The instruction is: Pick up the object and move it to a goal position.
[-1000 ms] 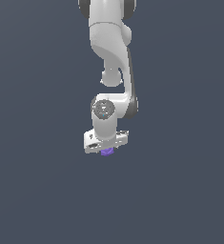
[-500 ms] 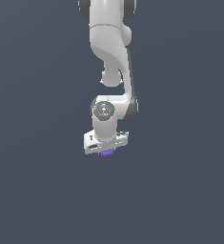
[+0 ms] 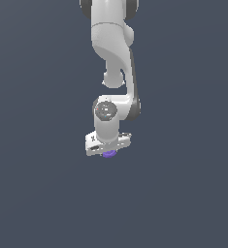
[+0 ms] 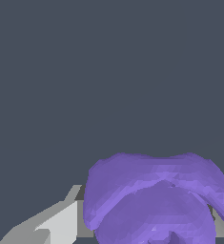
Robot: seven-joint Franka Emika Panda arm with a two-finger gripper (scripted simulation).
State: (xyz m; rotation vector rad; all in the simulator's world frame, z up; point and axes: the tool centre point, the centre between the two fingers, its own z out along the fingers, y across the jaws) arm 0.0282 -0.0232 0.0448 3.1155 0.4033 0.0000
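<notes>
The white arm hangs down the middle of the exterior view, and my gripper (image 3: 108, 151) is at its lower end. The small purple lumpy object (image 3: 109, 154) sticks out just below the white hand, between the fingers. In the wrist view the purple object (image 4: 151, 200) fills the space between the grey fingers (image 4: 56, 226), with only a sliver of the other finger showing at the far side. The jaws are closed against it on both sides. The fingertips are hidden behind the object.
A plain dark grey surface (image 3: 38, 184) surrounds the arm in both views. No other object, marker or edge shows.
</notes>
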